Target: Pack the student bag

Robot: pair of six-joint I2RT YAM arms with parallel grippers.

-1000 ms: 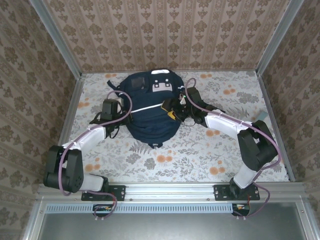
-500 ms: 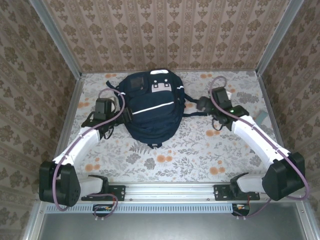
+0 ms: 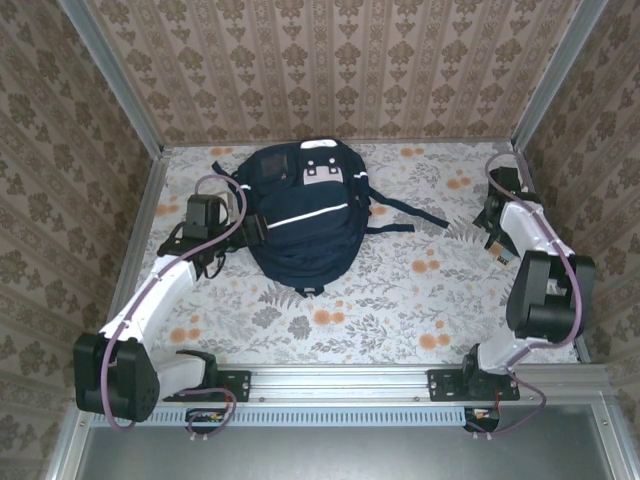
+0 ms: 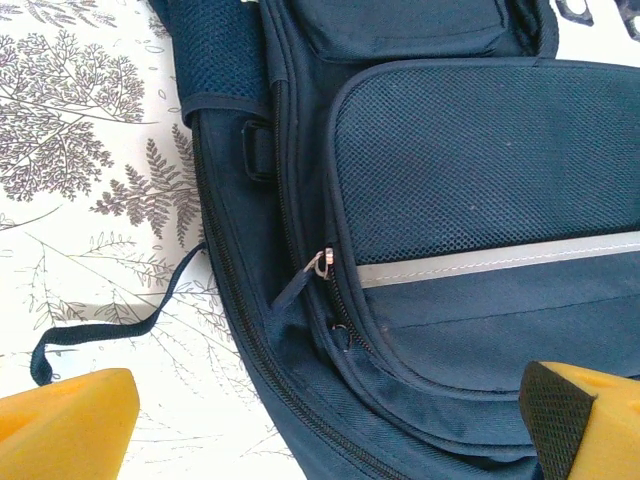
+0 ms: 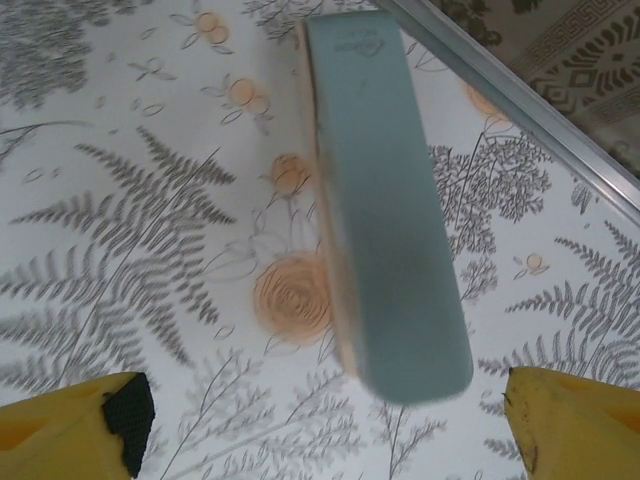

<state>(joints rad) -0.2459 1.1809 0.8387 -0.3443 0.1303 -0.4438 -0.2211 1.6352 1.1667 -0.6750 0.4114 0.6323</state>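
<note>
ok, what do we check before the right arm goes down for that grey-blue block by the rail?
1. Right gripper open, nothing held: ok.
2. Grey-blue block lined up with the open jaws: ok, its near end lies between them.
3. Room to grip beside the metal rail: cannot tell; the block lies close to it.
4. Left gripper open and empty: ok, above the student bag's side.
5. Bag open to receive the block: not ok; the zipper pull sits on a seam that looks closed.
6. Loose strap clear of the block: ok.
</note>
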